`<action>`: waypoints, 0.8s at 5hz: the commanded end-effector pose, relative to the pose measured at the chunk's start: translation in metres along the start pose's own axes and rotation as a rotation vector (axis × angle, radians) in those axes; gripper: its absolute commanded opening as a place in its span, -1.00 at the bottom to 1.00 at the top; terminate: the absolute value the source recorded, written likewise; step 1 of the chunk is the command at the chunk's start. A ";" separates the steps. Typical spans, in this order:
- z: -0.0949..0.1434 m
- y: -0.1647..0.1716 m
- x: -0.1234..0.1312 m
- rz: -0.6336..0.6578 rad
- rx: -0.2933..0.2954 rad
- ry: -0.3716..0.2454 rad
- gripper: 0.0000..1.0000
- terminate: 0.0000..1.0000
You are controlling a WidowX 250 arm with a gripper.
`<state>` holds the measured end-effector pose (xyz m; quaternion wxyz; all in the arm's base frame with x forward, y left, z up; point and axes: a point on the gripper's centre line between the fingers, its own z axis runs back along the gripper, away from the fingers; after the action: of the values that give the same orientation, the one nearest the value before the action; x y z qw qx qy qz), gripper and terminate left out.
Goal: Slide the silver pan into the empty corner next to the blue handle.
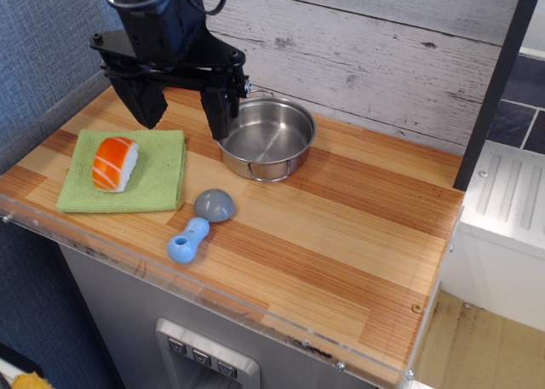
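Note:
The silver pan [268, 137] stands upright near the back of the striped wood countertop, one wire loop handle facing front. My gripper [186, 115] is open, its two black fingers pointing down just left of the pan; the right finger [221, 112] is at the pan's left rim, and I cannot tell if it touches. The blue handle [188, 240] with its grey dome head [215, 205] lies in front of the pan. The empty corner [358, 312] is the front right patch of countertop, rimmed by a clear plastic strip.
A green cloth [153, 185] at the left carries an orange-and-white sushi piece [114, 163]. A white-washed plank wall [366, 57] runs along the back. A dark post [494, 91] and a white appliance [511, 210] stand at the right edge.

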<state>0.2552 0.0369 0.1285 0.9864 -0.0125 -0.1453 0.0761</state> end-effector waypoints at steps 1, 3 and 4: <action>0.000 0.000 0.000 0.000 0.000 0.000 1.00 -1.00; -0.011 0.025 0.038 0.112 0.033 -0.037 1.00 -1.00; -0.029 0.023 0.041 0.212 0.032 -0.037 1.00 -1.00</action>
<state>0.2967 0.0625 0.0996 0.9720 -0.0121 -0.1414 0.1873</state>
